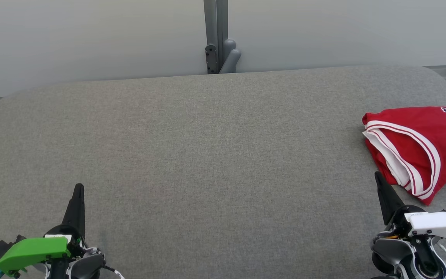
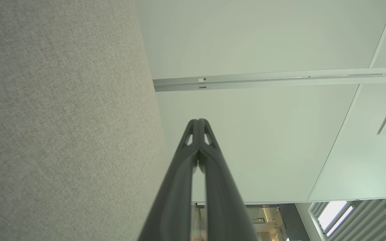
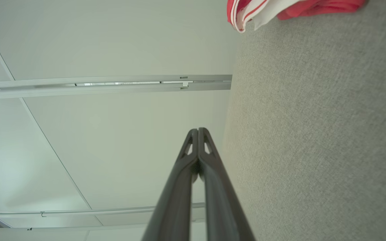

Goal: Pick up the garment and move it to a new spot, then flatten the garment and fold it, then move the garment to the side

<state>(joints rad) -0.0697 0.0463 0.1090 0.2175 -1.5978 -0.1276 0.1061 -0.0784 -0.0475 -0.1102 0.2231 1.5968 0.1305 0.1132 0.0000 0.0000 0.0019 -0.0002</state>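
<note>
We face a grey, woven-cloth table (image 1: pixel 207 155) with rounded corners, set against smooth pale wall panels (image 1: pixel 91 38). The red garment (image 1: pixel 412 147), banded in white, lies folded at the table's right edge. Our left gripper (image 1: pixel 79 188) and right gripper (image 1: pixel 378 176) sit by the near edge, jaws pressed together, empty.

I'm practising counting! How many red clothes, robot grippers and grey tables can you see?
Red garment: 1
Grippers: 2, the left gripper and the right gripper
Grey table: 1
Total: 4
</note>
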